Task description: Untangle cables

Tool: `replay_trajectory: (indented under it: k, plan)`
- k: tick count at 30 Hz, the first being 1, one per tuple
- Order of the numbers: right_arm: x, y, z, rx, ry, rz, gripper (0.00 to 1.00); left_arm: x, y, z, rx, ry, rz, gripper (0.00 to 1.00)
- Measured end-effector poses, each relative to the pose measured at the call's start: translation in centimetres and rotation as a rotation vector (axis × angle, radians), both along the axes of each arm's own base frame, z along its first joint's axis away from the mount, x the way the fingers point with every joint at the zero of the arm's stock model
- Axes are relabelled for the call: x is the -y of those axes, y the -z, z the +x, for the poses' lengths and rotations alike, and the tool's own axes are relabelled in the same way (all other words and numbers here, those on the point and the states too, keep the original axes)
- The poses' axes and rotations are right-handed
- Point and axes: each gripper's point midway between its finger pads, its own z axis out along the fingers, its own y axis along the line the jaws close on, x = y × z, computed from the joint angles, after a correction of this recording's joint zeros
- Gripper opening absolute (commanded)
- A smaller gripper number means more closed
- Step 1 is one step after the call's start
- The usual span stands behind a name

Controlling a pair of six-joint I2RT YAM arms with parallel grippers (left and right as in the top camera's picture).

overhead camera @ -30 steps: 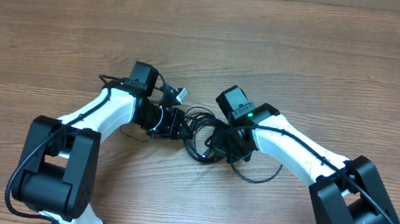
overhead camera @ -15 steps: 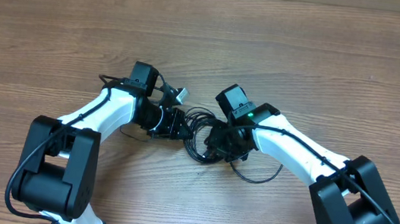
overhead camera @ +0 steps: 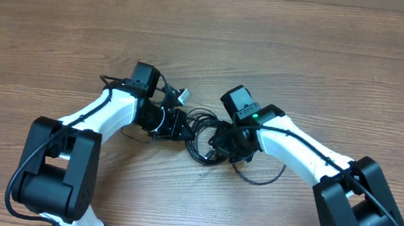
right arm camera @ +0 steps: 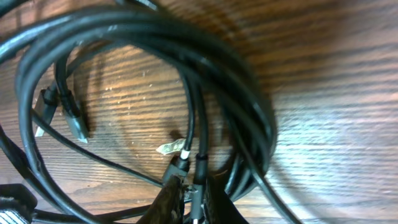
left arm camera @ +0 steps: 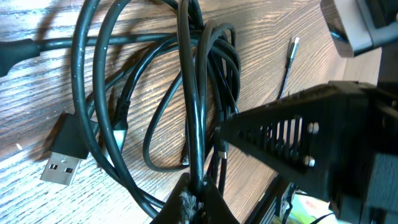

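A tangle of thin black cables (overhead camera: 201, 132) lies on the wooden table between my two arms. My left gripper (overhead camera: 182, 128) is at the tangle's left side and is shut on one black cable (left arm camera: 198, 130), which runs up from between its fingertips (left arm camera: 198, 194). A USB plug (left arm camera: 64, 155) and a thin silver plug end (left arm camera: 292, 48) lie on the wood. My right gripper (overhead camera: 223, 143) is at the tangle's right side; its fingertips (right arm camera: 191, 193) are slightly open around a black cable (right arm camera: 200, 163) at a plug collar. More loops (right arm camera: 155, 43) curve around it.
A single cable loop (overhead camera: 260, 178) trails on the table under my right arm. A small silver-white plug (overhead camera: 183, 94) sticks out beside my left wrist. The wooden table (overhead camera: 210, 44) stretches away behind the arms.
My right arm has shifted very slightly to the right. The left arm and the tangle look the same.
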Motion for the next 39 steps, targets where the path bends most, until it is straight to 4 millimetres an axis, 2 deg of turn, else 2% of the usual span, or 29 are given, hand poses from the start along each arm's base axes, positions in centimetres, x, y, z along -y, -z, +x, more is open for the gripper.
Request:
replay_trajectory:
  k: [3,11,12,14,15,24,26,31,39]
  plan:
    - [-0.4,0.0,-0.2,0.001,0.006,-0.003,0.04,0.0,0.0,0.0,0.000,0.000,0.000,0.04]
    - [-1.6,-0.3,0.6,0.048,0.012,0.028,0.05,0.0,0.0,0.0,0.000,0.000,0.000,0.04]
    - [-1.7,-0.3,0.6,0.049,0.014,0.029,0.10,0.0,0.0,0.0,0.000,0.000,0.000,0.04]
    - [-1.6,-0.2,0.6,0.048,0.021,0.025,0.26,0.0,0.0,0.0,0.000,0.000,0.000,0.05]
    - [-1.5,-0.2,0.6,0.047,0.022,0.020,0.27,0.0,0.0,0.0,0.000,0.000,0.000,0.04]
    - [0.3,0.2,0.2,0.012,0.048,-0.034,0.26,0.0,0.0,0.0,0.000,0.000,0.000,0.05]
    - [0.5,0.3,0.1,0.003,0.050,-0.043,0.22,0.0,0.0,0.0,0.000,0.000,0.000,0.05]
    - [0.3,0.3,0.3,0.016,0.050,-0.034,0.14,0.0,0.0,0.0,0.000,0.000,0.000,0.05]
    - [-0.1,0.2,0.6,0.031,0.049,-0.022,0.15,0.0,0.0,0.0,0.001,0.000,0.001,0.05]
